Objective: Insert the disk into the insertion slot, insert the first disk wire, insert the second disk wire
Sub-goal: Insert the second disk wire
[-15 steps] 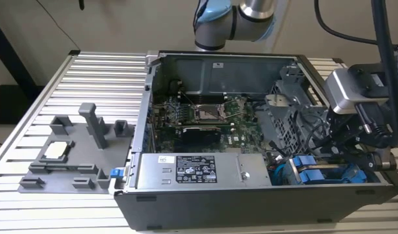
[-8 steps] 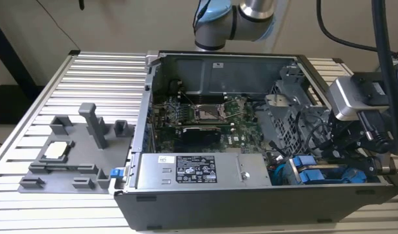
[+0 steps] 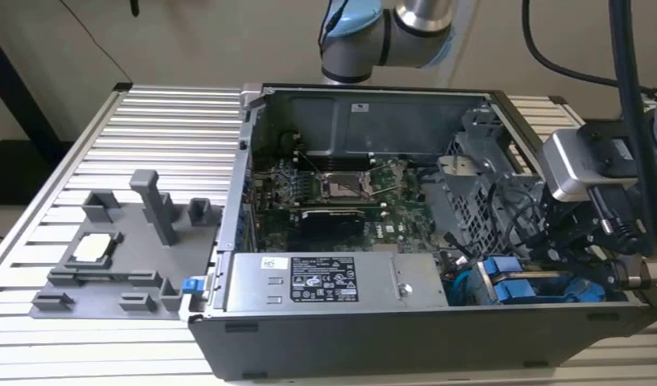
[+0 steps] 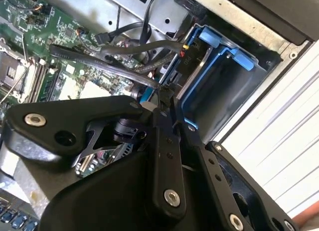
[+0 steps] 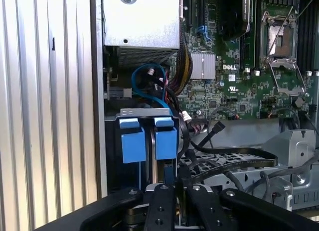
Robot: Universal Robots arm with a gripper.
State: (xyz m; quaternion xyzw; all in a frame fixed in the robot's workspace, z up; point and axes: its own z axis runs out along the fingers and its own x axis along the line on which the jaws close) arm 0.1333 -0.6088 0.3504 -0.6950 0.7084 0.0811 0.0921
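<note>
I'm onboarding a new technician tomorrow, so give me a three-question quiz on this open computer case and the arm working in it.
1. True or false: the gripper is down at the corner of the case where the blue caddy frames sit.
2. Multiple choice: in the exterior view, the grey labelled power-supply box lies A) at the case's front edge, left of the blue caddies; B) on top of the motherboard; C) outside the case on the slatted table.
3. Fill in: the grey fixture tray stands on the exterior view's ____ of the case.

Key: 1 true; 2 A; 3 left.
</note>
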